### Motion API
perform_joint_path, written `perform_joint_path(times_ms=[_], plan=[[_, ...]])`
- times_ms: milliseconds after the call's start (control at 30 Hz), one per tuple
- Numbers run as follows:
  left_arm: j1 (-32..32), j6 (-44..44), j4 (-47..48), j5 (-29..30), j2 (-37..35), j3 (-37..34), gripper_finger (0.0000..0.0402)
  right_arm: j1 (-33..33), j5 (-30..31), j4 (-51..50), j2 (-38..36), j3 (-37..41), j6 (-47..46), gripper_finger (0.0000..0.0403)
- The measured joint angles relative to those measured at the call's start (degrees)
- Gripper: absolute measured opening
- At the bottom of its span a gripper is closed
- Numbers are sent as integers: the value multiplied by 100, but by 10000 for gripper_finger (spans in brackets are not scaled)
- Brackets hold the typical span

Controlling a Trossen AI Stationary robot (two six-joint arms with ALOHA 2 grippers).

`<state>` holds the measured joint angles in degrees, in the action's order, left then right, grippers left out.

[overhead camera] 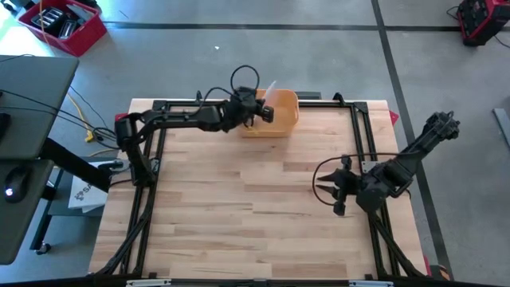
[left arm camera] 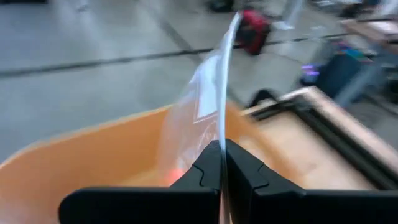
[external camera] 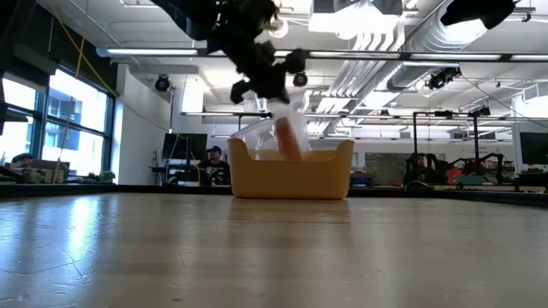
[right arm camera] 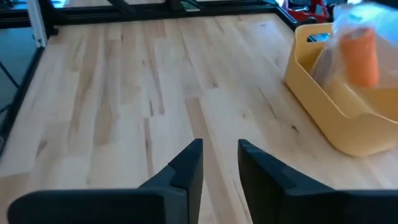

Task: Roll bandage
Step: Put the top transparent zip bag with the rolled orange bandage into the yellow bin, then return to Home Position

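The bandage is an orange roll (right arm camera: 362,55) inside a clear plastic bag (external camera: 287,128). The bag hangs over the yellow bin (overhead camera: 283,119) at the table's far edge. My left gripper (overhead camera: 260,112) is over the bin's left part, shut on the bag (left arm camera: 205,106). The roll's lower end sits below the bin's rim (external camera: 291,158) in the low view. My right gripper (overhead camera: 327,188) hovers open over the table's right side with nothing between its fingers (right arm camera: 221,163). My left gripper pinches the clear bag's thin flat film (left arm camera: 221,134) between its two fingers, coming from the table's left and slanting a little down. The bag hangs clear of the table, with the orange roll (external camera: 291,141) in it dipping into the bin.
A black frame (overhead camera: 362,131) runs round the wooden table top. Bare wood lies between the bin and the near edge (overhead camera: 239,215). Beyond the table, a red crate (overhead camera: 64,24) stands on the floor and a person sits in the room behind (external camera: 212,162).
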<state>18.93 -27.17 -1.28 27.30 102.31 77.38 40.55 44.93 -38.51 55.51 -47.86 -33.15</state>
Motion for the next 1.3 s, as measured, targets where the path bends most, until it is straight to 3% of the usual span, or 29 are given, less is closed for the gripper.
perform_joint_path(times_ms=[233,533,600,700,1000,1167,1300], plan=[[-7,-1446,337,732,-27,-544,0,221,2,326,2,0,15,91],[-355,-2662,2251,2241,-589,-732,0,517,2,745,4,0,208,91],[-257,-2722,2379,2174,-660,-741,1,564,0,883,4,0,286,91],[-22,-2650,2341,1624,-651,-732,15,598,0,1045,2,0,411,91],[497,-1765,2216,391,-503,-739,117,615,-90,930,3,0,266,91],[618,-692,2591,90,-1132,-739,151,612,-168,270,-1,0,-301,91],[157,54,3299,111,-1859,-737,152,611,-638,-321,-140,0,-716,83]])
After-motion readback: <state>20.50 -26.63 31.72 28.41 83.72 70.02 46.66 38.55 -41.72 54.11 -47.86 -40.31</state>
